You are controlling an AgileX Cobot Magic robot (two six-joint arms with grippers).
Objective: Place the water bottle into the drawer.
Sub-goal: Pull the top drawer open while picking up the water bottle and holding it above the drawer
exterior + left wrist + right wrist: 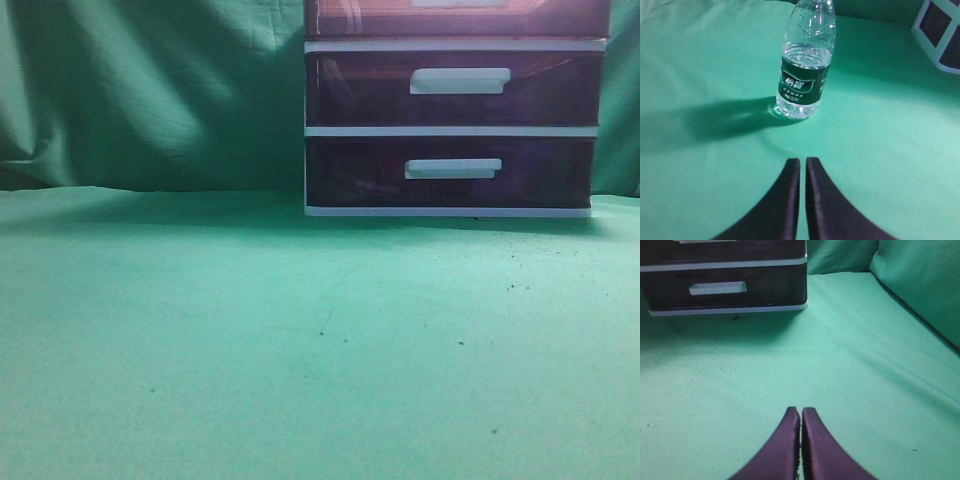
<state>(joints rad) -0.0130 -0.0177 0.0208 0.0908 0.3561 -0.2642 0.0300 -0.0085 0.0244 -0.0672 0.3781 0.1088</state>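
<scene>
Green cloth (200, 350), 2 purple drawers (450, 170).

I am counting one water bottle (805, 65), standing upright ahead of the left gripper (803, 162) and apart from it. I am counting one drawer unit (452, 130), sitting well ahead of the right gripper (801, 412); it is showing three drawers in the exterior view: one reddish-pink drawer (460, 18) on top and two darker purple drawers (452, 88) below. I am seeing two white handles in full and a third only in part. I am counting two grippers, each showing two fingers pressed together. One green cloth (250, 340) is lying under everything.
</scene>
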